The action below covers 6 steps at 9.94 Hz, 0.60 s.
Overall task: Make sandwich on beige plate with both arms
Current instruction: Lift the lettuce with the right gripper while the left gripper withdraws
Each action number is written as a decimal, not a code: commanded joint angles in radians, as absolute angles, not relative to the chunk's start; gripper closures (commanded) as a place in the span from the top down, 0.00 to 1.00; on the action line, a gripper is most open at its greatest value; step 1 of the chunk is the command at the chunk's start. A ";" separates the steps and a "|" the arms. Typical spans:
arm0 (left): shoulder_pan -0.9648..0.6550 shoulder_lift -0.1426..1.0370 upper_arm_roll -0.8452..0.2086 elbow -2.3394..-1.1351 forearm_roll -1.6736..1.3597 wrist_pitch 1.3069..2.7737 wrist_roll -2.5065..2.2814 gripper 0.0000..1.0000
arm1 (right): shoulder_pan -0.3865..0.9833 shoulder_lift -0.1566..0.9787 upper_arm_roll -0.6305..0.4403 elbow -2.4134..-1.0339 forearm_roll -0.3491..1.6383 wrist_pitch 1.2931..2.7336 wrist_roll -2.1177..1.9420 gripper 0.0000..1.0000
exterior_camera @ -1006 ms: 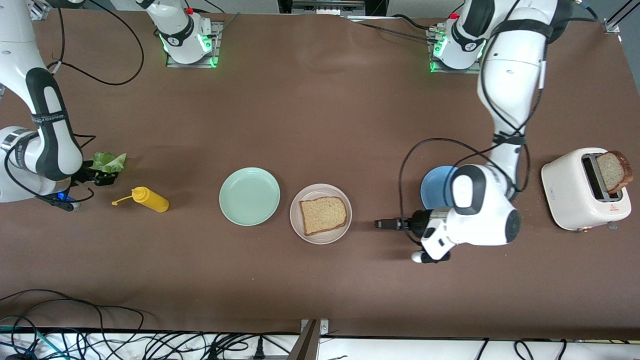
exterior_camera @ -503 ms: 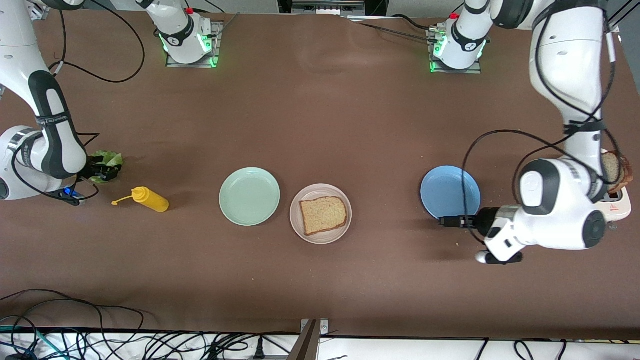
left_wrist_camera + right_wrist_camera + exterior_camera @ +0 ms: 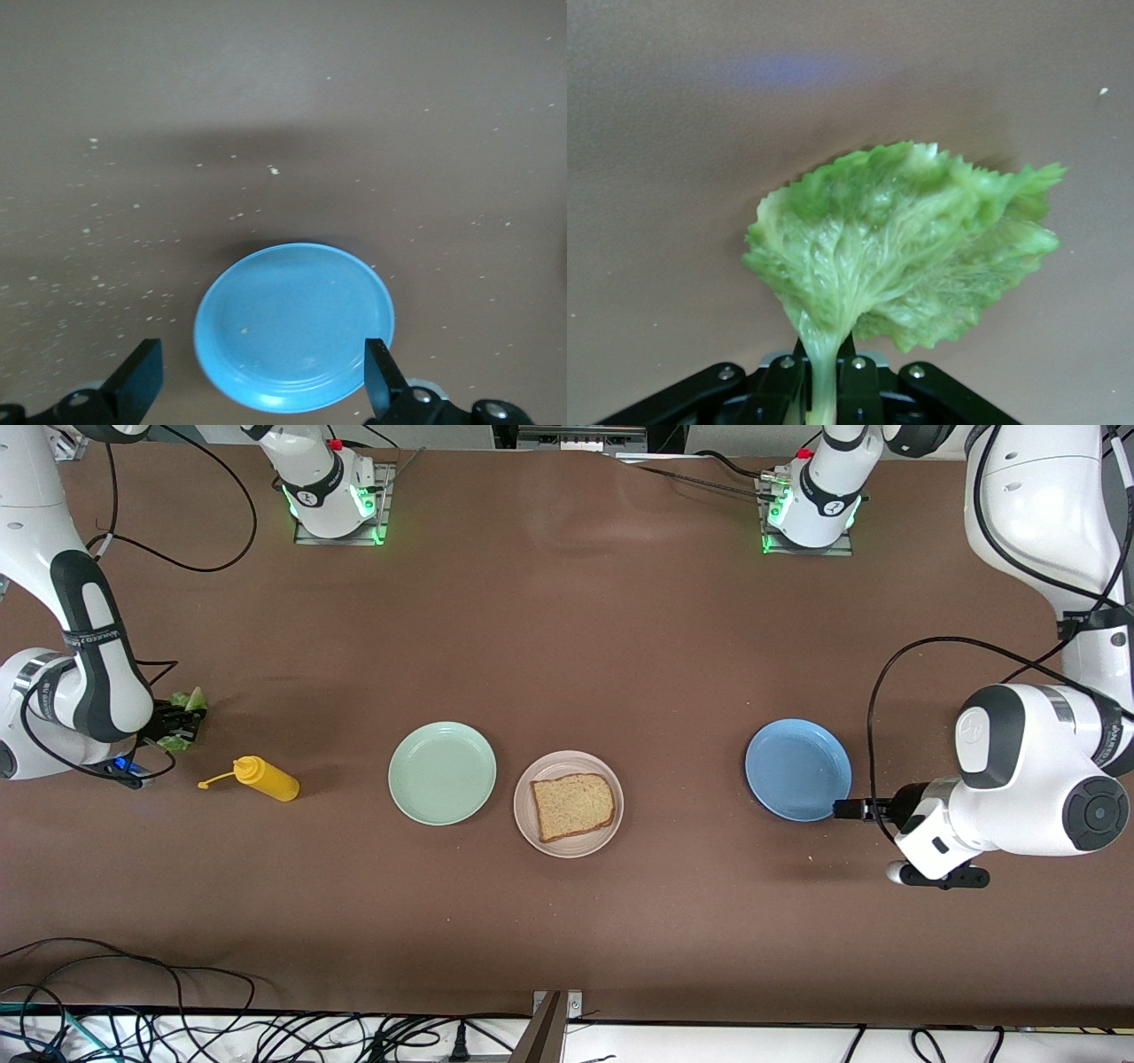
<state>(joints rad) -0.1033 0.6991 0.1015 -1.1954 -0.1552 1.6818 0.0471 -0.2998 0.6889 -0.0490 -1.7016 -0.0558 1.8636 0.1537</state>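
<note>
The beige plate (image 3: pixel 567 848) sits mid-table with one brown bread slice (image 3: pixel 572 805) on it. My right gripper (image 3: pixel 173 724) is at the right arm's end of the table, shut on the stem of the green lettuce leaf (image 3: pixel 188 701). The right wrist view shows the leaf (image 3: pixel 904 239) spread out from the closed gripper (image 3: pixel 822 382). My left gripper (image 3: pixel 843 809) is open and empty at the edge of the blue plate (image 3: pixel 797 769). In the left wrist view the blue plate (image 3: pixel 294 326) lies between the spread fingers (image 3: pixel 140 379). A second bread slice is hidden.
A mint green plate (image 3: pixel 442 772) lies beside the beige plate toward the right arm's end. A yellow squeeze bottle (image 3: pixel 266 778) lies on its side near the right gripper. The left arm's bulky wrist (image 3: pixel 1028 806) covers the table at the left arm's end.
The left arm has swung from beside the beige plate toward its own end of the table, uncovering the blue plate and hiding the toaster. The right gripper has drawn the lettuce slightly toward itself.
</note>
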 commanded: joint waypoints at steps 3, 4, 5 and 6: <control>-0.095 0.597 0.097 -1.210 -0.056 1.594 0.044 1.00 | -0.266 0.603 -0.026 -1.564 -0.052 1.635 0.144 0.00; -0.095 0.585 0.095 -1.212 -0.057 1.586 0.048 1.00 | -0.250 0.594 -0.023 -1.499 -0.052 1.552 0.143 0.00; -0.095 0.584 0.094 -1.212 -0.057 1.572 0.051 1.00 | -0.235 0.574 -0.020 -1.446 -0.051 1.483 0.123 0.00; -0.095 0.584 0.094 -1.209 -0.057 1.572 0.054 1.00 | -0.227 0.549 -0.006 -1.398 -0.051 1.429 0.106 0.00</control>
<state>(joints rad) -0.0992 0.6041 0.1041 -1.1954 -0.0898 1.5865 0.0475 -0.2344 0.5734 -0.0186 -1.4668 -0.0560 1.5098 0.1391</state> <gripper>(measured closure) 0.000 0.921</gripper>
